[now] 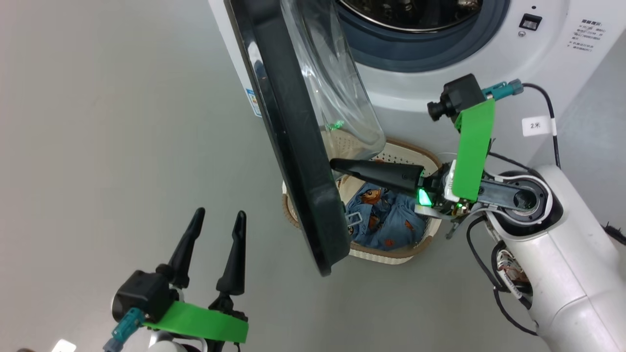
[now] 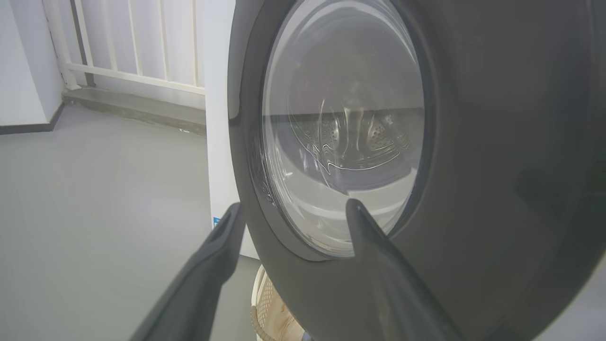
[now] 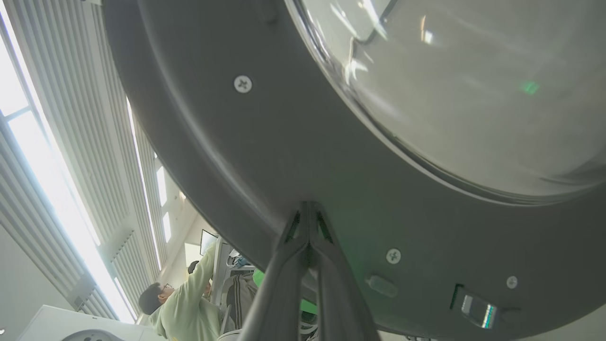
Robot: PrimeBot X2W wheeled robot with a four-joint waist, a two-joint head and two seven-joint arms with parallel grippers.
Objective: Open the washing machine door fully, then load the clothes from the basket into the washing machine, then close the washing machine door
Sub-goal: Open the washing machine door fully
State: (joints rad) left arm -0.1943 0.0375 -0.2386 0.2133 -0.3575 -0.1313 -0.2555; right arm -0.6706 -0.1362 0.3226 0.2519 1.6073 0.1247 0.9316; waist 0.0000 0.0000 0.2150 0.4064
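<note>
Grey floor (image 1: pixel 98 146) carries the cream-white perforated plastic basket (image 1: pixel 391 256) with a brown woven rim. Light blue bear-print clothes (image 1: pixel 391 220) lie bundled inside it, before the white front-loading washing machine (image 1: pixel 440 93). Its black-rimmed glass door (image 1: pixel 293 161) stands part-open. The right gripper (image 1: pixel 335 164), fingers pressed together, has its tips against the door's inner rim, and the left gripper (image 1: pixel 220 213) hangs spread and empty.

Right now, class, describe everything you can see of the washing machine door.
The washing machine door is round, with a wide glossy black rim and a bulging clear glass bowl. It stands swung partly open from the washing machine, over the basket. The shut right gripper touches the rim's inner face with its tips.
</note>
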